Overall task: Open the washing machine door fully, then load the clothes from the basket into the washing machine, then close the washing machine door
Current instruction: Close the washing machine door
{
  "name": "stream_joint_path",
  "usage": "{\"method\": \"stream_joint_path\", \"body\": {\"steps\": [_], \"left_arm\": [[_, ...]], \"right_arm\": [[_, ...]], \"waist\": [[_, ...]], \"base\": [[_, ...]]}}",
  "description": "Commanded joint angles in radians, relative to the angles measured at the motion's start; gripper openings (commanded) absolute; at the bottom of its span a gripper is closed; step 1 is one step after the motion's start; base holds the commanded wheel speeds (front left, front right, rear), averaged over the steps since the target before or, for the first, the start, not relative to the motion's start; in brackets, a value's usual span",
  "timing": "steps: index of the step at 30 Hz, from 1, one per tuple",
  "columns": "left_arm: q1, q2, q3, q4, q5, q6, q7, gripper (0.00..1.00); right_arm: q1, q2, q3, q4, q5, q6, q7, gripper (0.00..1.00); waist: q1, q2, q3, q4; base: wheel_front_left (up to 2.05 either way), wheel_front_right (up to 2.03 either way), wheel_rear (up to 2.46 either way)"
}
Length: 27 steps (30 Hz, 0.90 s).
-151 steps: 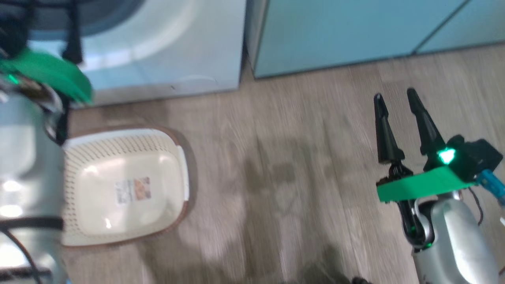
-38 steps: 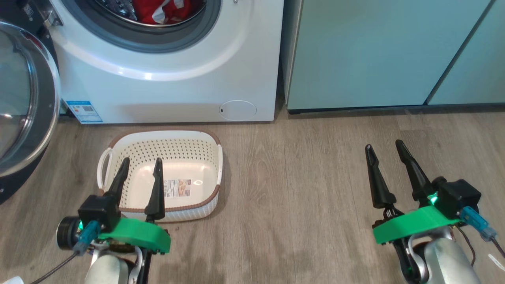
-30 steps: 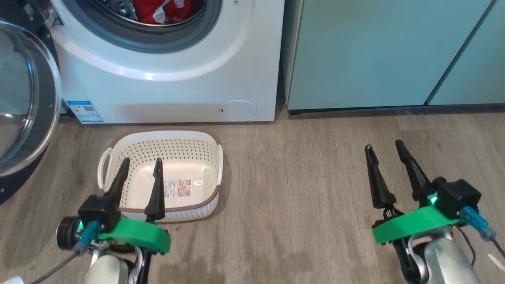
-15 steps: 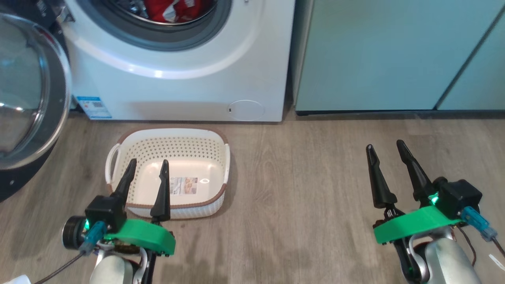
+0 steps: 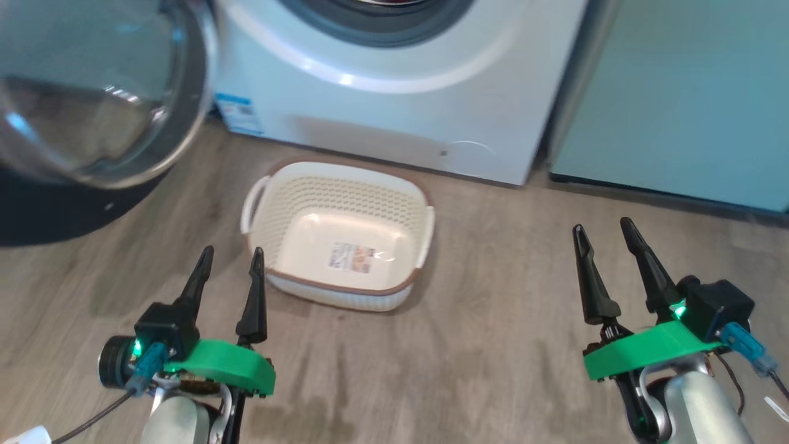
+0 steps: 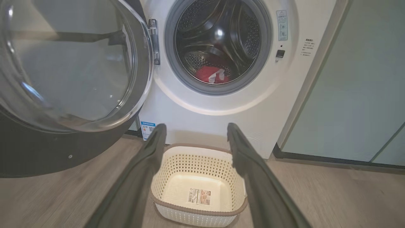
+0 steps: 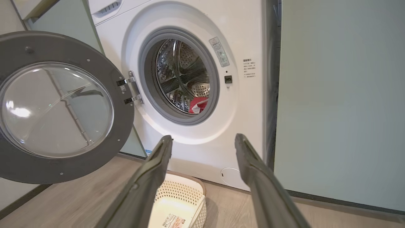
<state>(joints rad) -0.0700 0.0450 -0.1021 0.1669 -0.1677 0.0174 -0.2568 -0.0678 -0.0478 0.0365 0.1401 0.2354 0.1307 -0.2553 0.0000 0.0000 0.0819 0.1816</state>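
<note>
The white washing machine (image 5: 394,117) (image 6: 240,104) (image 7: 246,41) stands ahead with its door (image 5: 92,98) (image 6: 69,63) (image 7: 57,107) swung wide open to the left. The red and white clothes (image 6: 212,74) (image 7: 197,104) lie inside the drum. The cream basket (image 5: 339,237) (image 6: 199,190) (image 7: 178,209) sits on the floor before the machine, with just a paper label inside. My left gripper (image 5: 229,259) (image 6: 193,139) hovers open near the basket's front left corner, holding nothing. My right gripper (image 5: 601,237) (image 7: 202,145) is open over bare floor to the right.
Pale teal cabinets (image 5: 672,92) (image 6: 357,95) (image 7: 341,95) adjoin the machine on the right. The wood floor (image 5: 493,333) lies open between the basket and my right gripper. The open door overhangs the floor at the left.
The head camera has swung left and tilted, so the whole picture shifted right and the door looms larger. Both grippers keep their pose, open. The basket has not moved.
</note>
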Motion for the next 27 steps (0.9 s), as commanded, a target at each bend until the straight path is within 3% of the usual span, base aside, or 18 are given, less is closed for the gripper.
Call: {"method": "stream_joint_path", "body": {"steps": [1,9,16,27], "left_arm": [[-0.043,0.005,0.029,-0.028,0.003,0.005,-0.005,1.00],[-0.018,0.005,0.038,-0.018,0.027,-0.008,-0.005,1.00],[0.012,0.005,0.053,-0.025,0.060,-0.020,-0.005,1.00],[0.048,0.005,0.083,-0.085,0.052,0.016,-0.005,1.00]], "right_arm": [[-0.023,-0.002,0.025,-0.030,-0.006,0.000,-0.006,1.00],[0.000,-0.002,0.040,-0.015,0.018,0.000,-0.006,1.00],[0.016,-0.002,0.053,-0.014,0.040,0.000,-0.006,1.00],[-0.041,-0.002,0.115,0.016,0.041,0.000,-0.006,1.00]], "waist": [[0.0000,0.0000,0.001,0.059],[0.0000,0.0000,-0.061,0.215],[0.0000,0.0000,-0.105,0.313],[0.0000,0.0000,-0.080,0.338]], "base": [[0.00,0.00,0.00],[0.00,0.00,0.00],[0.00,0.00,0.00],[0.00,0.00,0.00]]}}
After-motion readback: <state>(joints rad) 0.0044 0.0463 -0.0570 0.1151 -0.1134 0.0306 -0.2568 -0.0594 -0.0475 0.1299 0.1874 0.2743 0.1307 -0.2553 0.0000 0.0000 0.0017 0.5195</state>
